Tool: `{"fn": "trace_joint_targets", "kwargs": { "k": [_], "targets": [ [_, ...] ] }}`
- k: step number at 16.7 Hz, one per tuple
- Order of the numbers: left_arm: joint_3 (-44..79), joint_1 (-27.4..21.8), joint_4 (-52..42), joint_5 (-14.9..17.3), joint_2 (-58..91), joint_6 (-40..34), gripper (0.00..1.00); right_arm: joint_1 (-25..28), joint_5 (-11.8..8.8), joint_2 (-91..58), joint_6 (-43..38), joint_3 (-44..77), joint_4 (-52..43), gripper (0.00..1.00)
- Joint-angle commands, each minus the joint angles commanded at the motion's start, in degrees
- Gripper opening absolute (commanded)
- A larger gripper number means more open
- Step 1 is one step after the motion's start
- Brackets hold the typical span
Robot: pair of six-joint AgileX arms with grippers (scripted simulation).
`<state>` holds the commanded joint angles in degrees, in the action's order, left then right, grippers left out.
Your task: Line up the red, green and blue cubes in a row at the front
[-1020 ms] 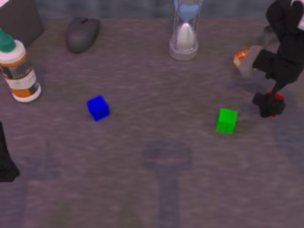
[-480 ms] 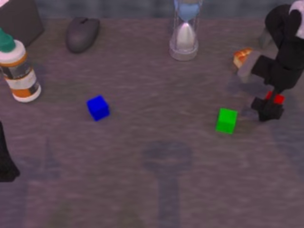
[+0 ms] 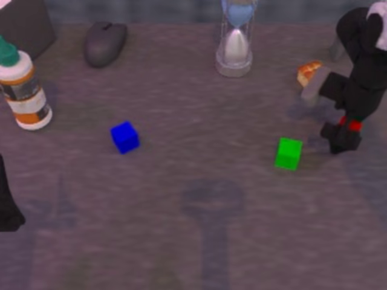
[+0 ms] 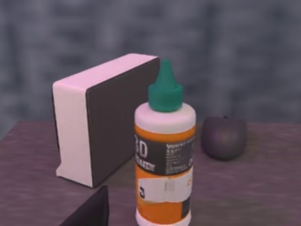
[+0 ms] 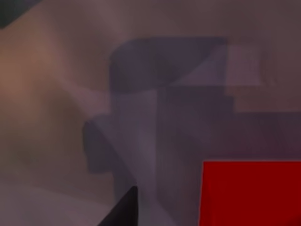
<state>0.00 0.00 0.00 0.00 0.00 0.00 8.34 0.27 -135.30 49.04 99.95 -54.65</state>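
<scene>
Item: small matte bright-red cube (image 3: 349, 124), between our right gripper's (image 3: 343, 136) jaws, not clamped. Handling: we lift straight, grip square, clearing the matte green cube (image 3: 288, 153) beside.

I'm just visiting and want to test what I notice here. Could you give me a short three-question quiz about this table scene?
1. True or false: the green cube is touching the blue cube.
2. Which cube sits at the right gripper? A) blue B) green C) red
3. Fill in: the tall glass item at the back of the table, to the right of the computer mouse in the top view, is an ______.

Key: 1. False, they lie far apart. 2. C, the red cube shows between the gripper's dark parts. 3. hourglass. The left arm stays parked at the top view's left edge.
</scene>
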Motion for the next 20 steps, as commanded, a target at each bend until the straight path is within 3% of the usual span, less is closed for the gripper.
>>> {"fn": "trace_joint_targets", "kwargs": {
  "k": [3, 4, 11, 12, 20],
  "targets": [
    [0.0, 0.0, 0.0, 0.0, 0.0, 0.0, 1.00, 0.0, 0.0, 0.0, 0.0, 0.0, 0.0, 0.02],
    [0.0, 0.0, 0.0, 0.0, 0.0, 0.0, 1.00, 0.0, 0.0, 0.0, 0.0, 0.0, 0.0, 0.00],
    [0.0, 0.0, 0.0, 0.0, 0.0, 0.0, 1.00, 0.0, 0.0, 0.0, 0.0, 0.0, 0.0, 0.00],
    [0.0, 0.0, 0.0, 0.0, 0.0, 0.0, 1.00, 0.0, -0.8, 2.4, -1.1, 0.0, -1.8, 0.00],
    [0.0, 0.0, 0.0, 0.0, 0.0, 0.0, 1.00, 0.5, -0.8, 5.6, -0.9, 9.1, -14.3, 0.00]
  ]
}}
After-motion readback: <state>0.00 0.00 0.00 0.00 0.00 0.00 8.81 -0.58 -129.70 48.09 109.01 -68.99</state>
